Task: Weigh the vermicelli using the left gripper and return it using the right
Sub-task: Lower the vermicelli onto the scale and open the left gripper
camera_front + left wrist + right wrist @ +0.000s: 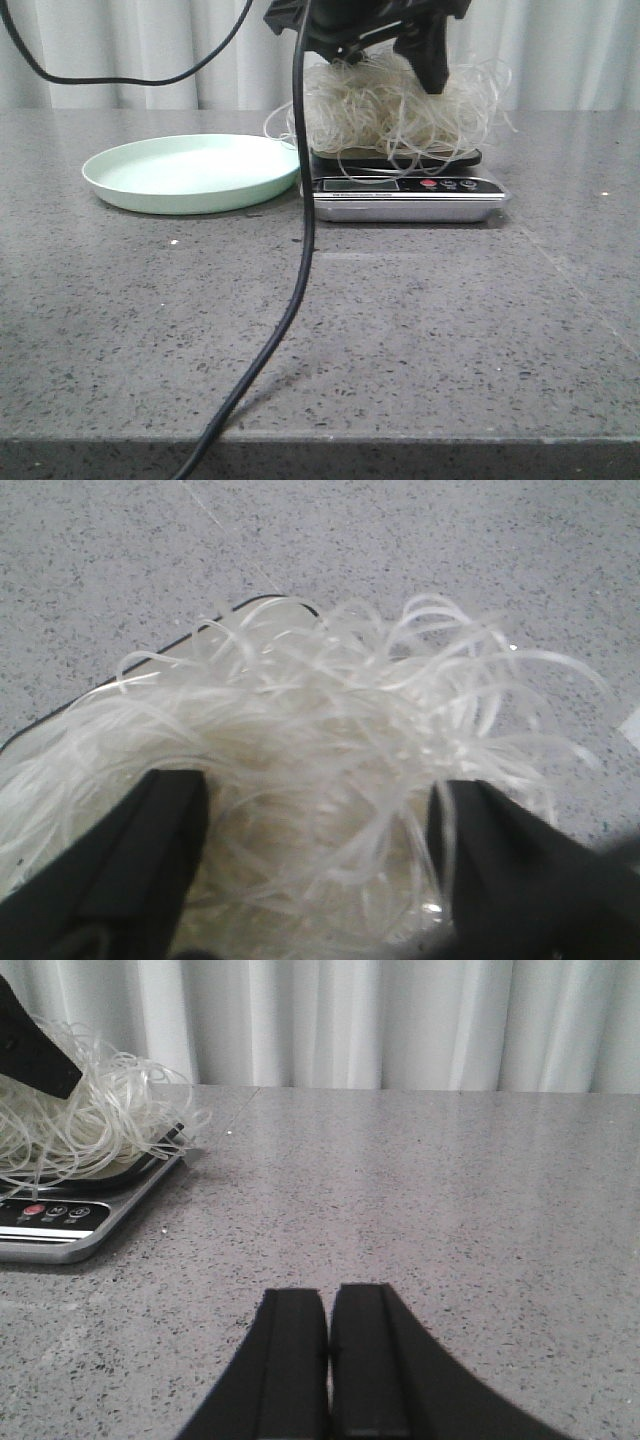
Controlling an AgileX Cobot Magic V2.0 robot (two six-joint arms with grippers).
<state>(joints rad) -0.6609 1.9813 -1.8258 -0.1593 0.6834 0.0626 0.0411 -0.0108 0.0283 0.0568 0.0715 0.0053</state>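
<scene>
A grey speckled stone worktop [420, 330] filled the foreground, its front edge visible and a faint straight seam crossing the right side. Pale pleated curtains [150, 50] hung directly behind it across the full width. Lighting was soft and even

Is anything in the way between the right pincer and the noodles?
Nothing visible: only bare table lies between the right pincer and the vermicelli on the scale. The left pincer straddles the noodles.
</scene>
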